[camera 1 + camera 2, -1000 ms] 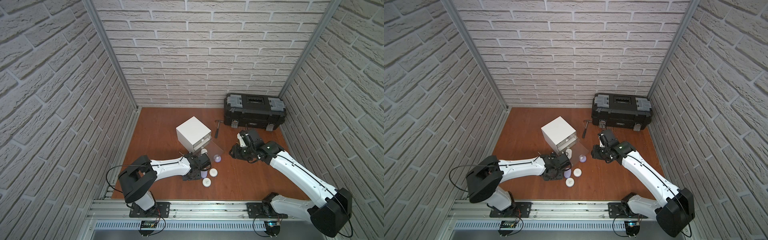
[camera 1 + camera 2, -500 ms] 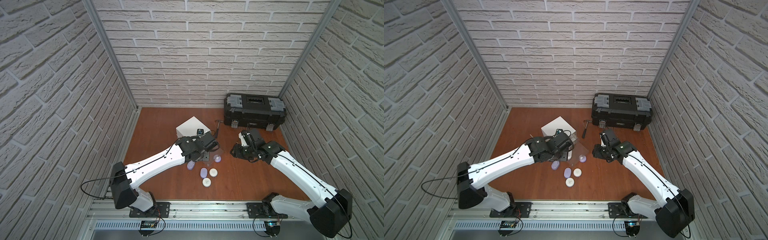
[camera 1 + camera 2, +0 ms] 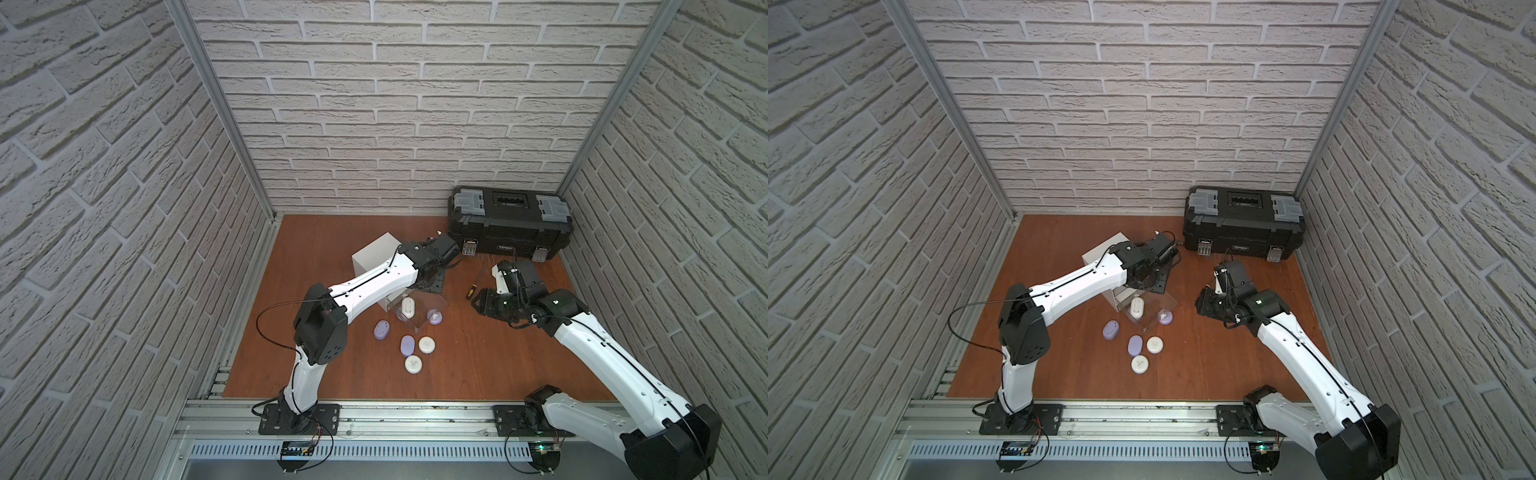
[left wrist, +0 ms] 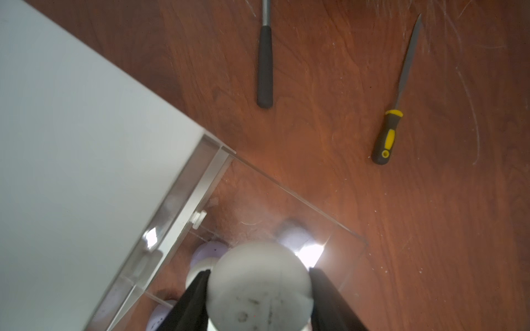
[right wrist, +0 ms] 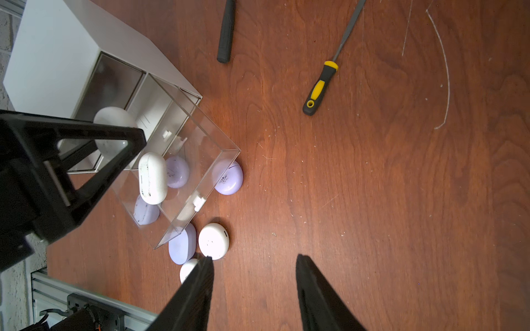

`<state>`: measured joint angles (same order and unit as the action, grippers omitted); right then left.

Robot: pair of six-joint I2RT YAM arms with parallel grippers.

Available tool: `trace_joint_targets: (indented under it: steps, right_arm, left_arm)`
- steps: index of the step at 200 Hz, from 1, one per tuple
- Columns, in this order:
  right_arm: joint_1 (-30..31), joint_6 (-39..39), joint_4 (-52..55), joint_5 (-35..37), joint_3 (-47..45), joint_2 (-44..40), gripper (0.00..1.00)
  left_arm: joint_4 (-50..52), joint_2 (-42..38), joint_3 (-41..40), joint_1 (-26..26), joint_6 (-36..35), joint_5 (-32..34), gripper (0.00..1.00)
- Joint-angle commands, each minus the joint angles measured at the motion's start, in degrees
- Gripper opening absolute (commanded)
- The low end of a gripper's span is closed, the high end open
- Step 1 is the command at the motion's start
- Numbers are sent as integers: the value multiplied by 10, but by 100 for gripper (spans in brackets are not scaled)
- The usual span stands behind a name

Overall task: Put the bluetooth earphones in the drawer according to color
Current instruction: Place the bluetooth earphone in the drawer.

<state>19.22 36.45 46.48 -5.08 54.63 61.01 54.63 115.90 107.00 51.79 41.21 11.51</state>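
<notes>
White in the grip: your left claw (image 4: 259,270) is pinching a round white case (image 4: 259,289) by its sides, jaws closed in on it, and it is hanging right over the open clear drawer (image 5: 198,202).
Drawer: it is standing pulled out from the white cabinet (image 3: 374,253), which is sitting on the bench (image 3: 478,365) left of the black toolbox (image 3: 509,226).
Already inside: a white oval case (image 5: 153,182) is lying in that drawer.
Seen through the plastic: a lavender pair (image 5: 177,172) is showing through the clear walls, and you cannot tell whether they are lying in a lower drawer or on the bench.
Drawer corner: a corner lavender case (image 5: 229,177) is resting on the bench just outside the drawer's front corner.
Loose group: a far lavender case (image 3: 381,330), a near lavender case (image 3: 407,345), a white disc case (image 3: 427,344) and a front white disc case (image 3: 413,364) are lying close together in front of the drawer.
Right side: your right claw (image 5: 253,258) is hovering above the bench to the right of the drawer, jaws standing well apart, gripping nothing.
Tools: a yellow-handled screwdriver (image 5: 319,86) and a black tool handle (image 5: 225,31) are lying between cabinet and toolbox.
</notes>
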Motion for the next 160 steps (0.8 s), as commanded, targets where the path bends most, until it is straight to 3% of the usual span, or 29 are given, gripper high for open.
trace_joint_targets:
  steps: [1, 102, 160]
  right_arm:
    - [-9, -14, -2, -8, -9, -8, 52]
    - [-23, -17, -13, -23, -23, 0, 52]
    - [-29, -19, -18, -29, -27, 5, 52]
  left_arm:
    - [22, 15, 24, -4, -12, -14, 47]
    - [14, 61, 9, -5, -9, -39, 47]
    - [38, 80, 18, -9, -7, -12, 47]
